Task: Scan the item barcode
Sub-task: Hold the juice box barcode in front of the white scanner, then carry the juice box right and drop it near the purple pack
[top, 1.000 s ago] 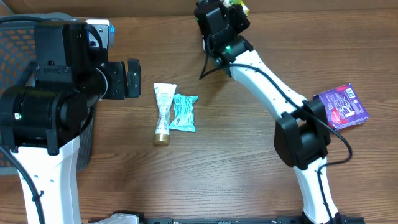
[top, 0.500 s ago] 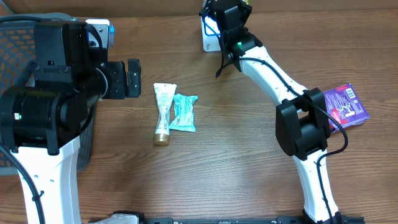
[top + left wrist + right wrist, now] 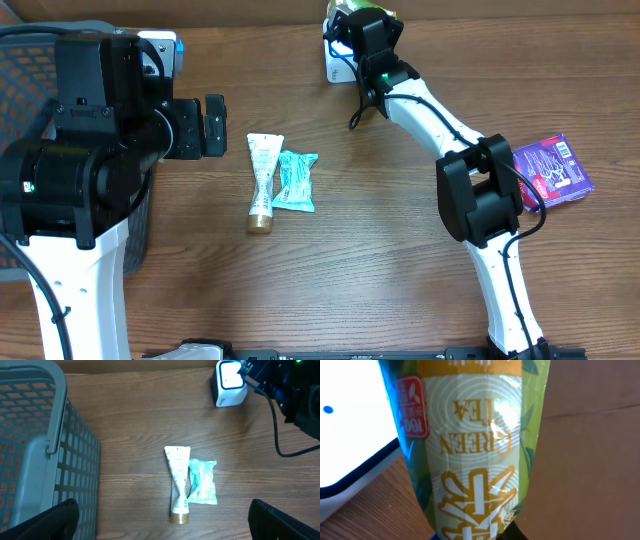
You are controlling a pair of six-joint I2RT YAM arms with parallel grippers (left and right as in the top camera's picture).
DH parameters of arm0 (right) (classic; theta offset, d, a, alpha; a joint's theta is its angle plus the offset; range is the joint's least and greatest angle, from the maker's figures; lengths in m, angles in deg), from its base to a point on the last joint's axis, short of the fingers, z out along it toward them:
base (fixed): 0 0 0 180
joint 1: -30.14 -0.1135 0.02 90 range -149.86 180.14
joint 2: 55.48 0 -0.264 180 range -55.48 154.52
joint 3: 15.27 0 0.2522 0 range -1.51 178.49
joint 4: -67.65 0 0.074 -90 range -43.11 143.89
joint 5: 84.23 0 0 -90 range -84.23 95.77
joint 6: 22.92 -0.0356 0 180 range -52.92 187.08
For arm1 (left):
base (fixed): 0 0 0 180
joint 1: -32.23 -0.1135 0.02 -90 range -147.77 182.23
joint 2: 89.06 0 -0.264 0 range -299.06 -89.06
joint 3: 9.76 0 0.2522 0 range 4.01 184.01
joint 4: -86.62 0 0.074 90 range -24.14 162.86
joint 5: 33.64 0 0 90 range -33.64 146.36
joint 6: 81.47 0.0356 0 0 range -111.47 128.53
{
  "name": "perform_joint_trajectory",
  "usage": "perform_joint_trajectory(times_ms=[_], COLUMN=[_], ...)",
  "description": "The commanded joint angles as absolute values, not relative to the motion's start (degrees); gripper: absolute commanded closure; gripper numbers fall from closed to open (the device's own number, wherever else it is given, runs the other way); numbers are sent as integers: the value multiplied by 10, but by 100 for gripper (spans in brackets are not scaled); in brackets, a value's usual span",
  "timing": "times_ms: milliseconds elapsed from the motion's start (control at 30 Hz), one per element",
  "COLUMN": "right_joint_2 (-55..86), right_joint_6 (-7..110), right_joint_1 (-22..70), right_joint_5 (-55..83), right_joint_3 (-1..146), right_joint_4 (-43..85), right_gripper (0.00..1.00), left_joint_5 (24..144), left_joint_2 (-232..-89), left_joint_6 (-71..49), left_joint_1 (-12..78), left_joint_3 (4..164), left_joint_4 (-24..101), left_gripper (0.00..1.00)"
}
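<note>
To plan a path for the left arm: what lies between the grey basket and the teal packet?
Only the white tube, right beside the teal packet. In the left wrist view, the rest is bare table up to the grey basket.

Wooden table (image 3: 380, 250) bears tube (image 3: 262, 180), teal packet (image 3: 296, 181), purple packet (image 3: 555, 170), scanner (image 3: 230, 382), basket (image 3: 75, 480).
</note>
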State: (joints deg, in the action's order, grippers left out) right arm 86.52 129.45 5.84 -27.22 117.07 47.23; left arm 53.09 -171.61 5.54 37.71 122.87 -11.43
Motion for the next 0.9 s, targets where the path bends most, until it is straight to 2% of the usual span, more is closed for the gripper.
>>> perform_joint_trajectory(times_ms=[0, 233, 467, 567, 633, 733, 867], right_joint_2=[858, 847, 714, 629, 573, 513, 474], right_joint_6=[1284, 1263, 1058, 897, 730, 569, 447], right_joint_1=[66, 68, 61, 61, 63, 72, 119], right_joint_5=[-262, -260, -141, -19, 46, 56, 32], right_joint_3=[1183, 1183, 1183, 1183, 1183, 1183, 1183], right_joint_4=[483, 437, 272, 186, 127, 26, -144], right_gripper=[96, 96, 96, 96, 96, 96, 96], left_joint_5=[529, 529, 529, 529, 530, 529, 529], left_joint_2=[-1716, -1716, -1716, -1716, -1716, -1716, -1716], left_joint_6=[60, 60, 60, 60, 60, 60, 60], left_joint_1=[372, 372, 372, 372, 372, 372, 372], left_joint_3=[1234, 1234, 1234, 1234, 1234, 1234, 1234], left_joint_4=[-114, -113, -113, -114, -114, -113, -113], left_gripper=[0, 0, 0, 0, 0, 1, 0])
